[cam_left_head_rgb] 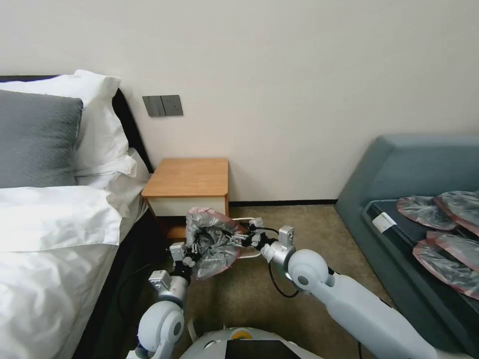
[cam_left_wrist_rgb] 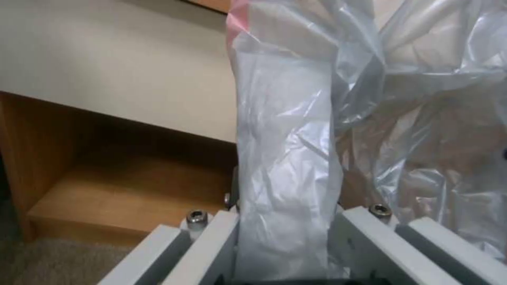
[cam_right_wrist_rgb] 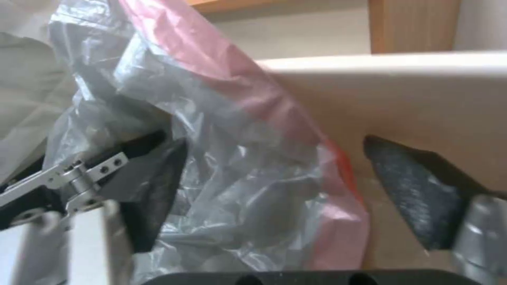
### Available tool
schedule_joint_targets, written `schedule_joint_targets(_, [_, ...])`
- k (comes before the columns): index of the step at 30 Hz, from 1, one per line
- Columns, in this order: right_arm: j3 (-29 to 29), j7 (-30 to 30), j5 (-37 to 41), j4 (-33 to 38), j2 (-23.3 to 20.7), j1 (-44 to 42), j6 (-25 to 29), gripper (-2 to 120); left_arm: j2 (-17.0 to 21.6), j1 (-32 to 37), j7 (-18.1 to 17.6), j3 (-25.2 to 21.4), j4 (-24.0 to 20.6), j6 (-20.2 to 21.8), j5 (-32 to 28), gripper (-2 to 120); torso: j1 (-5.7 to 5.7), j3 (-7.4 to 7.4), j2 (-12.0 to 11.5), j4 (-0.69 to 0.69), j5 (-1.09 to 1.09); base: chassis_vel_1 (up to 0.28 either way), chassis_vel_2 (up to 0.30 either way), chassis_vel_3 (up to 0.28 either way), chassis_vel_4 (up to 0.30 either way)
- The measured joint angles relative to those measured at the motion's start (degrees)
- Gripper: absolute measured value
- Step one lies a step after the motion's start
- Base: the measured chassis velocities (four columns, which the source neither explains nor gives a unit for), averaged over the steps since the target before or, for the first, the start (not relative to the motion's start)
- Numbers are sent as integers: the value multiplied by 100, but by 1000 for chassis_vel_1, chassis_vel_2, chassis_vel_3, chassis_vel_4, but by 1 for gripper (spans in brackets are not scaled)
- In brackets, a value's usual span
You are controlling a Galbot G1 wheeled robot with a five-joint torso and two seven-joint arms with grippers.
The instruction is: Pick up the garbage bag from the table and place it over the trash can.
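Garbage bag [cam_right_wrist_rgb: 227, 158] between right gripper [cam_right_wrist_rgb: 275, 190] fingers (spread)

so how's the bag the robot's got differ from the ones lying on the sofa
The garbage bag is bunched up and crumpled, hanging in the air between the left tool and right tool; the sofa bags lie flat and spread out.
It is a single bag held just in front of the table, while the sofa bags overlap in a group.
Both are translucent grey plastic with pinkish-red rims.
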Motion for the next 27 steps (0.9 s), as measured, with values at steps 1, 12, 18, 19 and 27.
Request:
schedule_joint_targets(1, [0,0,0,0,0,0,0,84,0,0,0,0,0,0,0,3,0,0,0,0,0,0,0,0,0])
schedule_joint_targets(12, [-70,-89,-130,-43,21,38,93,40,-1,12,-8,9,5,8,0,3,0,0,0,1,0,0,0,0,0])
schedule_joint_targets(18, [-55,-112,-189,-18,9,-38,129,17,-11,-10,-41,20,30,16,6,3,0,0,0,1,0,0,0,0,0])
schedule_joint_targets(19, [-55,-112,-189,-18,9,-38,129,17,-11,-10,-41,20,30,16,6,3,0,0,0,1,0,0,0,0,0])
schedule_joint_targets(27, [109,-268,-357,239,-74,-242,214,0,9,-32,-87,-38,112,19,73,3,0,-1,0,0,0,0,0,0,0])
